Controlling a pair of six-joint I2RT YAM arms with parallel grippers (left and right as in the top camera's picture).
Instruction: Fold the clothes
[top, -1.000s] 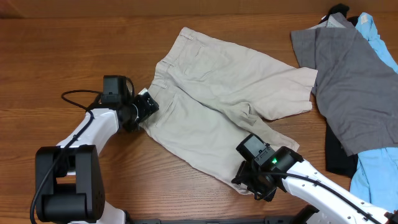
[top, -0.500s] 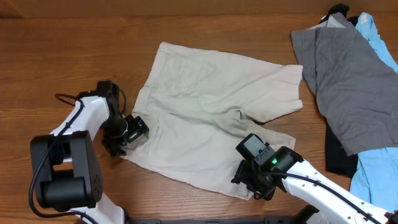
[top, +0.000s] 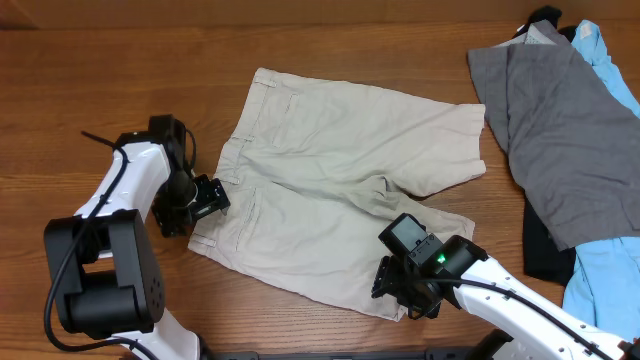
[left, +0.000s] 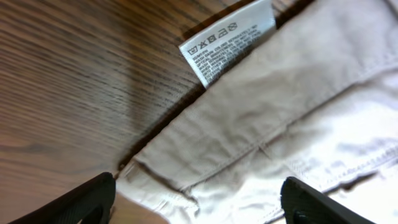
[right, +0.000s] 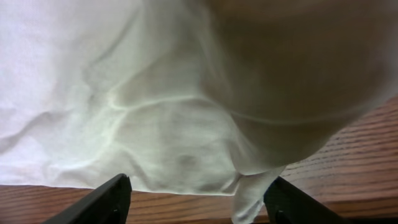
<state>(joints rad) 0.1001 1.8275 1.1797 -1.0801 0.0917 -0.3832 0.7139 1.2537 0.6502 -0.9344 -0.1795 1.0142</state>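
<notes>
Within the last second the shorts (top: 340, 170) have been dragged toward the left edge of the counter (top: 90, 80) and squared up. The waistband (top: 228, 185), skewed before, now runs roughly along that edge, with the legs pointing right and the cloth flatter. They lie mid-counter. The left end effector (top: 208, 196) sits at the waistband beside the white tag (left: 229, 38), fingers spread wide, gripping nothing. The right end effector (top: 390, 290) is likewise spread over the hem of the leg nearer the front edge. Flattening looks finished; no fold is made yet.

Robot lab setup: wood-grain table (top: 330, 30), twin arms (top: 130, 200)
</notes>
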